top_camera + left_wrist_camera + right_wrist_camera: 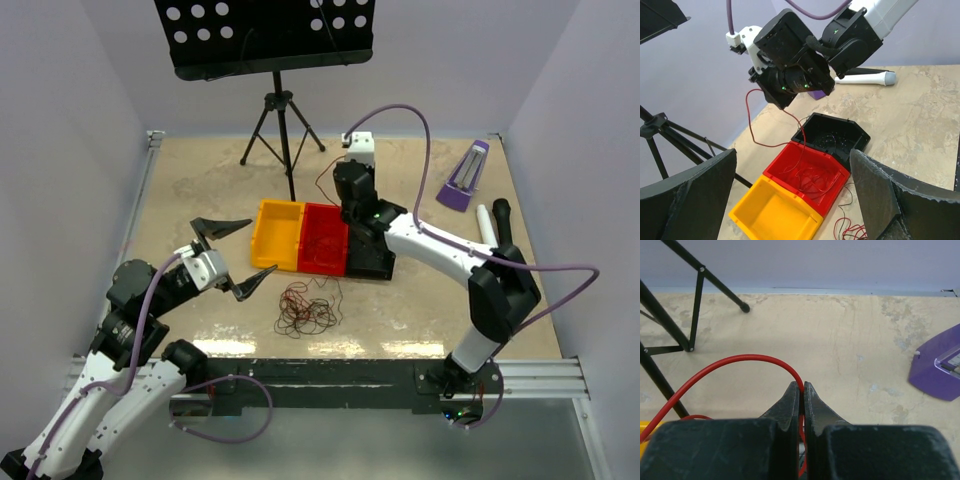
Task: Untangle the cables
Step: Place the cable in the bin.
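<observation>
The cables are thin red and black wires. A loopy clump lies on the table in front of the bins; its edge shows in the left wrist view. My right gripper is shut on one red wire and holds it up behind the bins. That wire hangs in a loop and runs down into the red bin, where several red wires lie. My left gripper is open and empty, left of the clump and above the bins.
A yellow bin, the red bin and a black bin stand side by side mid-table. A music stand's tripod stands at the back. A purple object and a white and black marker lie at the right.
</observation>
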### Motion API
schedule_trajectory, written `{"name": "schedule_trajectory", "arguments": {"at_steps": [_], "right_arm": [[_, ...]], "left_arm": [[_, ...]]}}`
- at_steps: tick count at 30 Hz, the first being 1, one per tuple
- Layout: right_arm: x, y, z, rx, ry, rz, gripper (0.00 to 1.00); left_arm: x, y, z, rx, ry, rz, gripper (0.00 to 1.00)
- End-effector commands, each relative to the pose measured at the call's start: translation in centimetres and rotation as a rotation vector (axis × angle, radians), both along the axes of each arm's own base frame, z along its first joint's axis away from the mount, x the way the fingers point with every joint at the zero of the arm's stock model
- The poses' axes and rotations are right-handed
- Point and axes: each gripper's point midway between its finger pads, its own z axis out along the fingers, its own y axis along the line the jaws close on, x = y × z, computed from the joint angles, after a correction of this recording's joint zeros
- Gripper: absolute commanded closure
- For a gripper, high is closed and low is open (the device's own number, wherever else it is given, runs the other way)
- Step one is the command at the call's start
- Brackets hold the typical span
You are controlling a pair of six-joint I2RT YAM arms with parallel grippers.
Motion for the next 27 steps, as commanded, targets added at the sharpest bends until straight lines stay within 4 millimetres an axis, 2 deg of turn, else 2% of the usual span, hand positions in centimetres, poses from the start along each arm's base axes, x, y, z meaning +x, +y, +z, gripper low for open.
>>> {"name": "schedule_trajectory", "arguments": {"at_steps": [1,6,10,15,20,27], "right_arm": [[0.0,3.7,0.0,0.02,0.0,0.046,1.0],[-0.1,7.9,-2.2,0.065,0.054,0.125,1.0],[0.1,9.3,-3.5,0.105,0.076,0.143,1.0],[-0.3,9.2,-7.0,0.115,0.147,0.105,1.0],[-1.5,7.9,-11.4,0.125,0.242,0.018,1.0],[-2.3,8.7,-15.7,0.181,0.324,0.017,1.0]], "left_arm": [[-0.1,-0.2,0.7,-0.021,-0.019,-0.012,0.0],[-0.1,-0.1,0.7,-0.015,-0.03,-0.009,0.0],[0.0,-0.1,0.8,-0.01,-0.034,-0.008,0.0],[-0.1,0.0,0.5,-0.004,-0.035,-0.002,0.0],[0.0,0.0,0.4,-0.004,-0.036,-0.005,0.0],[-0.1,-0.3,0.6,-0.014,-0.035,-0.019,0.0]]}}
